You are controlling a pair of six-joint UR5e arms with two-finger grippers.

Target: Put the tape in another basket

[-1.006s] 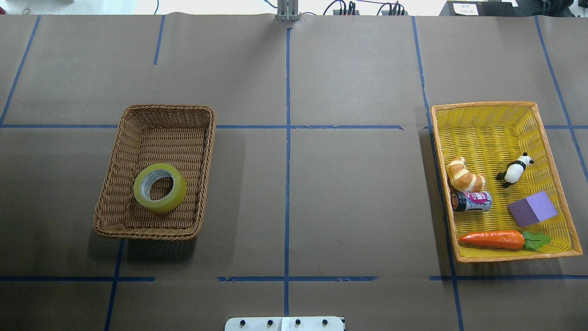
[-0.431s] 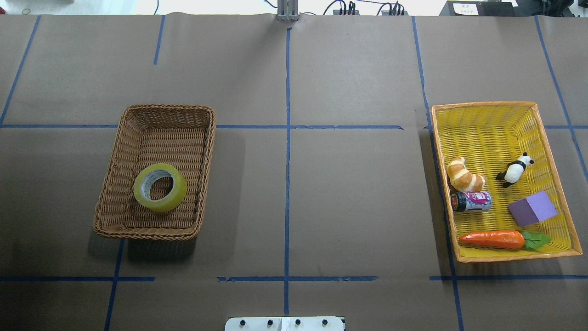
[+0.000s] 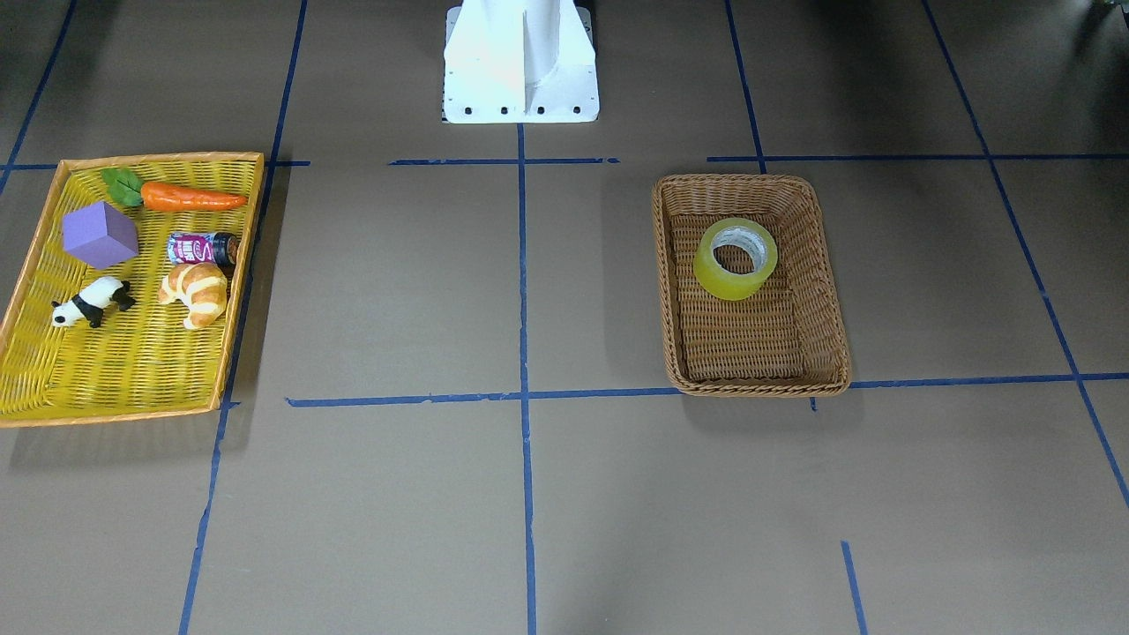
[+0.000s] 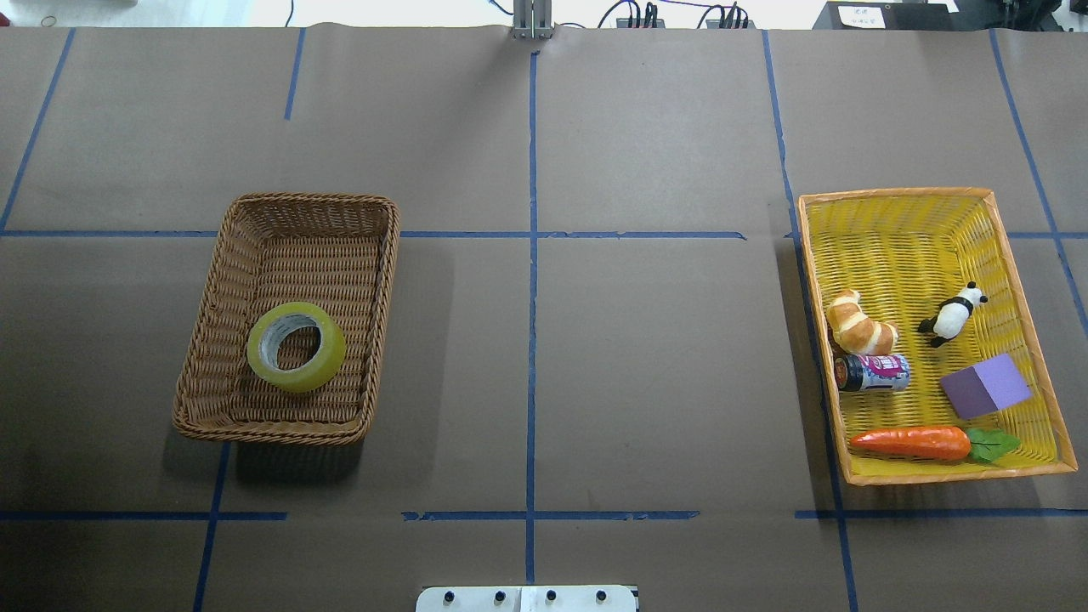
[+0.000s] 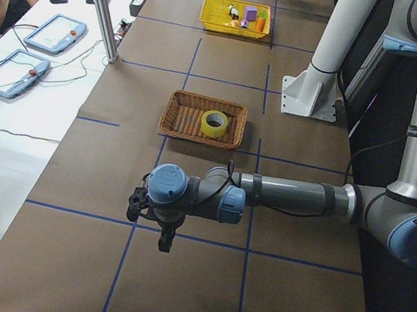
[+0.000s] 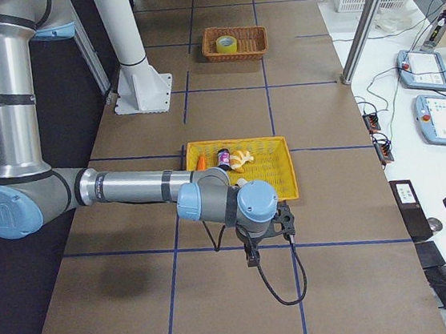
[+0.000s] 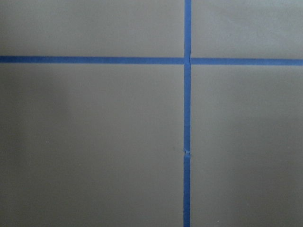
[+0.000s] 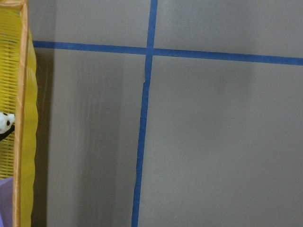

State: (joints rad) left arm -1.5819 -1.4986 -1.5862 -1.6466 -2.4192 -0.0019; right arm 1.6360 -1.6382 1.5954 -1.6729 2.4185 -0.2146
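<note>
Resting core-up, perhaps slightly tilted, the tape [image 4: 296, 346] sits in the basket [image 4: 286, 199], at its robot-side end; the left gripper [image 5: 165, 240] is the nearer of 2, tape off to its right; the right gripper [image 6: 252, 258] hangs well apart; both are wide open.

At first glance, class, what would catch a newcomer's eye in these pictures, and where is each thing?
The yellow-green tape lies in the brown basket on the robot's left. On its right, a yellow tray holds a carrot, a purple block and a toy panda.
</note>
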